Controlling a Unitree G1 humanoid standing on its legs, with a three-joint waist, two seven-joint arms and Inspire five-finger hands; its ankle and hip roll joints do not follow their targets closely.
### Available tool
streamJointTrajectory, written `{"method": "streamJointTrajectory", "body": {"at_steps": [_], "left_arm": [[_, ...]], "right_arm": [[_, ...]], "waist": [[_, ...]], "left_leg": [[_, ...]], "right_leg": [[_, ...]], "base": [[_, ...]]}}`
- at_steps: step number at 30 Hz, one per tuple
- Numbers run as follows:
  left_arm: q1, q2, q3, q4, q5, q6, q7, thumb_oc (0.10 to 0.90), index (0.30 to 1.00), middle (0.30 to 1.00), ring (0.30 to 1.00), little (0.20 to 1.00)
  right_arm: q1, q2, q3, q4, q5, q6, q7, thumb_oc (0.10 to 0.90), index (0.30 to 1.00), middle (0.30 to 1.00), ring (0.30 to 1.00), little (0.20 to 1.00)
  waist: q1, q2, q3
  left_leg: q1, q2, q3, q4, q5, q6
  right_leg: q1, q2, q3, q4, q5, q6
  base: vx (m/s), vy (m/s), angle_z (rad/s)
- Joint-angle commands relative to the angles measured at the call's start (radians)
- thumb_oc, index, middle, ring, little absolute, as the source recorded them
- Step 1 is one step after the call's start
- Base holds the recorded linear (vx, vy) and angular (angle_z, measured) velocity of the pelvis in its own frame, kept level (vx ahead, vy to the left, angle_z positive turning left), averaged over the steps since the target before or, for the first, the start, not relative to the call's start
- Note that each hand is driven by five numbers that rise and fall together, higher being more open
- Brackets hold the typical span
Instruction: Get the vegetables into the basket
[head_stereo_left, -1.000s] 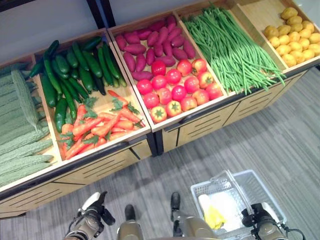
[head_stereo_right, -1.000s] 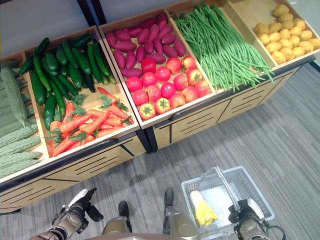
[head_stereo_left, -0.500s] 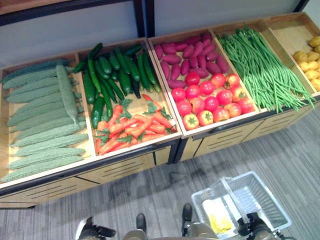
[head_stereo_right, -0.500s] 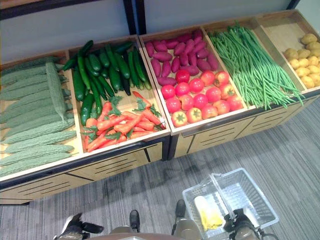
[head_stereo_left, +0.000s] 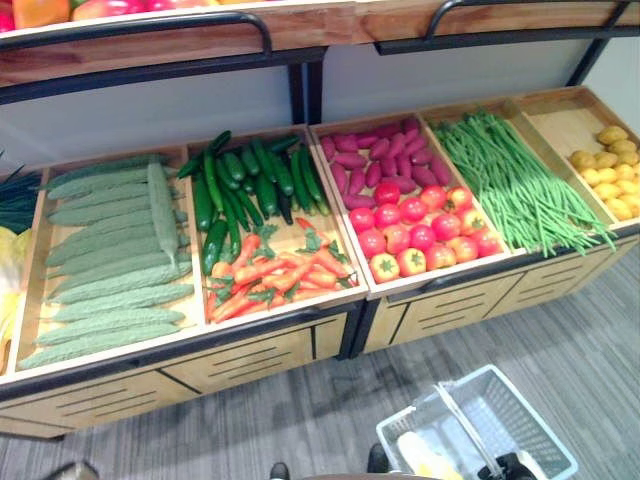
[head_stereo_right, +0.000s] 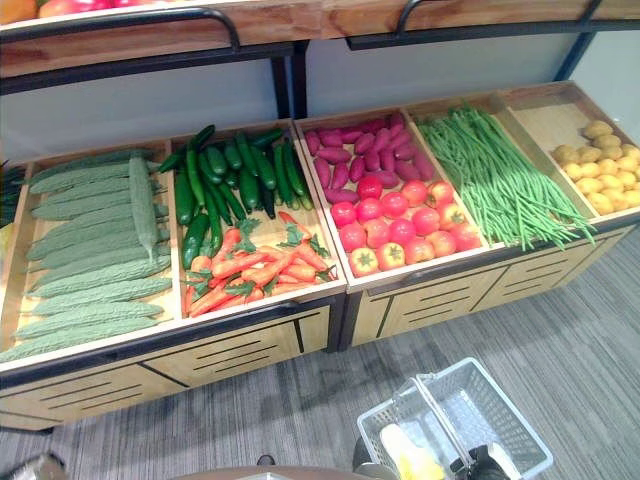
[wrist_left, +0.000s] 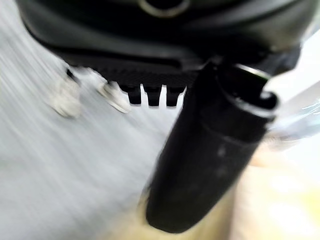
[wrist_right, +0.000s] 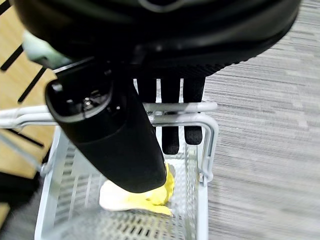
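A pale plastic basket (head_stereo_left: 520, 420) hangs low over the floor at the lower right. My right hand (wrist_right: 115, 145) is shut on its handle (wrist_right: 175, 106), fingers (wrist_right: 170, 130) curled over the bar. A pale yellow vegetable (wrist_right: 140, 197) lies inside it. Before me a wooden stand holds ridged pale-green gourds (head_stereo_left: 110, 260), cucumbers (head_stereo_left: 245, 185), carrots (head_stereo_left: 275, 275), purple sweet potatoes (head_stereo_left: 375, 165), tomatoes (head_stereo_left: 425, 225), green beans (head_stereo_left: 515, 185) and yellow potatoes (head_stereo_left: 610, 170). My left hand (wrist_left: 210, 150) hangs over the floor, open, holding nothing.
An upper shelf with a black rail (head_stereo_left: 150, 25) overhangs the back of the bins. Wooden drawer fronts (head_stereo_left: 250, 360) close the stand's lower front. Grey striped carpet (head_stereo_left: 300, 420) lies between me and the stand. More produce (head_stereo_left: 12, 270) shows at the far left.
The whole picture has shifted: the camera has tilted up, so the upper shelf shows and both hands have slipped to the bottom edge. The basket stays in my right hand.
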Motion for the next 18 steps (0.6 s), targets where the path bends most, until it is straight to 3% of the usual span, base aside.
{"method": "streamJointTrajectory", "body": {"at_steps": [1,3,6,9,14,16,18], "left_arm": [[-0.068,0.182,0.032,-0.132,0.399,-0.081,0.188,0.9,1.0,1.0,1.0,1.0],[-0.055,0.208,0.007,-0.239,0.542,-0.055,0.16,0.9,1.0,1.0,1.0,1.0],[-0.058,0.246,-0.038,-0.302,0.613,-0.074,0.095,0.9,1.0,1.0,1.0,1.0],[-0.048,0.262,-0.103,-0.335,0.608,-0.125,-0.008,0.9,1.0,1.0,1.0,1.0],[-0.069,0.347,-0.259,-0.313,0.504,-0.225,-0.29,0.9,1.0,1.0,1.0,1.0],[-0.09,0.359,-0.286,-0.279,0.458,-0.223,-0.335,0.9,1.0,1.0,1.0,1.0],[-0.155,0.416,-0.388,-0.245,0.454,-0.217,-0.454,0.9,1.0,1.0,1.0,1.0]], "right_arm": [[-0.044,-0.016,-0.016,0.042,0.025,-0.032,-0.05,0.4,0.3,0.3,0.3,0.3],[-0.045,-0.022,-0.017,0.047,0.032,-0.036,-0.049,0.4,0.3,0.3,0.3,0.3],[-0.058,-0.03,-0.007,0.041,0.029,-0.037,-0.049,0.4,0.3,0.3,0.3,0.3],[-0.066,-0.041,-0.003,0.013,0.029,-0.041,-0.046,0.4,0.3,0.3,0.3,0.3],[-0.082,-0.075,0.003,-0.044,0.029,-0.042,-0.023,0.4,0.3,0.3,0.3,0.3],[-0.083,-0.081,0.011,-0.057,0.023,-0.041,-0.014,0.4,0.3,0.3,0.3,0.3],[-0.084,-0.093,0.01,-0.06,0.002,-0.038,0.008,0.4,0.3,0.3,0.3,0.3]], "waist": [[-0.022,-0.058,0.004],[-0.022,-0.057,0.007],[-0.025,-0.054,0.006],[-0.031,-0.051,0.007],[-0.055,-0.038,0.009],[-0.063,-0.035,0.007],[-0.079,-0.03,0.006]], "left_leg": [[-0.019,0.024,-0.036,-0.004,0.001,-0.044],[-0.028,0.023,-0.04,-0.004,0.004,-0.046],[-0.029,0.024,-0.035,-0.004,0.004,-0.047],[-0.028,0.024,-0.026,-0.004,0.005,-0.047],[-0.02,0.023,-0.011,-0.004,0.007,-0.044],[-0.017,0.024,-0.007,-0.004,0.007,-0.044],[-0.011,0.023,0.006,-0.004,0.004,-0.041]], "right_leg": [[0.04,-0.117,0.041,-0.055,0.047,0.133],[0.038,-0.119,0.035,-0.055,0.05,0.134],[0.033,-0.12,0.038,-0.055,0.054,0.136],[0.029,-0.122,0.045,-0.055,0.058,0.136],[0.025,-0.123,0.063,-0.055,0.066,0.139],[0.024,-0.123,0.066,-0.055,0.067,0.139],[0.018,-0.125,0.08,-0.055,0.073,0.142]], "base": [[-0.03,-0.033,0.19],[-0.04,-0.018,0.08],[0.0,0.0,0.0],[-0.01,0.006,-0.02],[-0.01,0.018,-0.09],[0.0,0.022,-0.1],[0.02,0.042,-0.18]]}}
